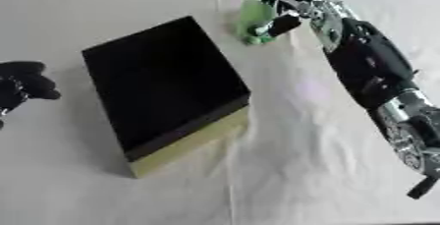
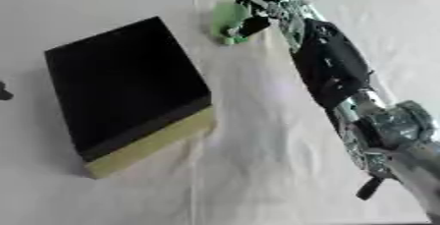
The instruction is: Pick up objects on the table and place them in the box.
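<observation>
Meanwhile right hand (image 1: 288,10) grasps unlabelled green object (image 1: 254,20)

The right arm stretches far across, its right hand (image 1: 288,4) curled with fingers bent downward. The left hand (image 1: 21,87) hovers at the left edge, fingers curled.

head stereo pair, looking down, shared box (image 1: 163,86)
</observation>
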Available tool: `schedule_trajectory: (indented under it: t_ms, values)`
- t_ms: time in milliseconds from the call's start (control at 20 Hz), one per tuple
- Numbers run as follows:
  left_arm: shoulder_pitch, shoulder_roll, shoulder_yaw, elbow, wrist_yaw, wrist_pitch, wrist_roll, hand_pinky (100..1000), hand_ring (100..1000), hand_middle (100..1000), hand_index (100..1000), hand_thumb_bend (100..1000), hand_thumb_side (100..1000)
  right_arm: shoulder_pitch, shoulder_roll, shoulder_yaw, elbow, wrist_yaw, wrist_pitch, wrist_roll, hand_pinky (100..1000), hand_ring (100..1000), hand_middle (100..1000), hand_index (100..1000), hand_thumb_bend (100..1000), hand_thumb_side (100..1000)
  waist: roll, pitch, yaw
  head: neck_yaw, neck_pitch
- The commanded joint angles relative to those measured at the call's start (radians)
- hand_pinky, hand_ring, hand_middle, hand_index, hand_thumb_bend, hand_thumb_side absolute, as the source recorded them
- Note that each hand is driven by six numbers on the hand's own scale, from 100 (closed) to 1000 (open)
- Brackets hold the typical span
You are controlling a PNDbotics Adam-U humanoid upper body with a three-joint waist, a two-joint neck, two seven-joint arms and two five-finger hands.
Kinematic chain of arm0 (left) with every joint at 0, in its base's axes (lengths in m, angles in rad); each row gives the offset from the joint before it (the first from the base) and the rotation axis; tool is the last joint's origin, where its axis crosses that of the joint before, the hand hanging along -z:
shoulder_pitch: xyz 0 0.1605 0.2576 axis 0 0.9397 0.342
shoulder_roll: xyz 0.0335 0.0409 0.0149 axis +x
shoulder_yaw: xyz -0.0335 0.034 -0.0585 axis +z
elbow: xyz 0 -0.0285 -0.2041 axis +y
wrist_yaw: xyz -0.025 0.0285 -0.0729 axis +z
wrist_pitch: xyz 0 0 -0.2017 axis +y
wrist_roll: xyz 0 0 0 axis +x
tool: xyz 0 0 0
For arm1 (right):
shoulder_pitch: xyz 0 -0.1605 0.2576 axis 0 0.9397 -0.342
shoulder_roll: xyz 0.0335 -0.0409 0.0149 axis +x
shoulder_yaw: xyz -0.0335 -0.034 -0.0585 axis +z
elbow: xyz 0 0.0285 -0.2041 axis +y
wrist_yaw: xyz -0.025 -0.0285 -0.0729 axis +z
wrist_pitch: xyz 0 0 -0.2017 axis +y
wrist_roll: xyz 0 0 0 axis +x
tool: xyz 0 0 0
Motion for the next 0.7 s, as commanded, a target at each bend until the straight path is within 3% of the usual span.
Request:
schedule_trajectory:
  t_ms: [50, 300, 350, 400, 700]
  values:
    - [-0.014, 0.010, -0.001, -0.024, -0.001, -0.001, -0.003, 746, 639, 601, 797, 116, 1000, -0.007, -0.020, -0.006, -0.008, -0.013, -0.001, -0.032, 628, 492, 425, 644, 331, 434, 0.006, -0.016, -0.006, 0.001, -0.010]
    - [-0.013, 0.011, 0.000, -0.023, 0.000, 0.000, -0.004, 747, 639, 603, 797, 117, 1000, -0.010, -0.022, -0.004, -0.033, -0.049, -0.021, -0.081, 611, 460, 358, 594, 281, 401, 0.006, -0.020, -0.021, 0.003, -0.010]
    - [-0.012, 0.011, 0.000, -0.022, 0.000, 0.000, -0.004, 747, 639, 603, 797, 117, 999, -0.013, -0.024, -0.001, -0.042, -0.057, -0.026, -0.086, 612, 461, 357, 593, 235, 484, 0.005, -0.022, -0.024, 0.004, -0.009]
    - [-0.011, 0.012, 0.001, -0.022, 0.001, 0.000, -0.004, 747, 640, 604, 797, 117, 999, -0.016, -0.025, 0.001, -0.052, -0.064, -0.032, -0.090, 614, 461, 353, 592, 287, 386, 0.005, -0.024, -0.027, 0.005, -0.009]
    - [-0.004, 0.012, 0.002, -0.018, 0.006, 0.002, -0.003, 747, 640, 605, 797, 118, 995, -0.046, -0.034, 0.025, -0.147, -0.101, -0.076, -0.089, 620, 463, 346, 592, 303, 347, 0.004, -0.043, -0.045, 0.011, -0.004]
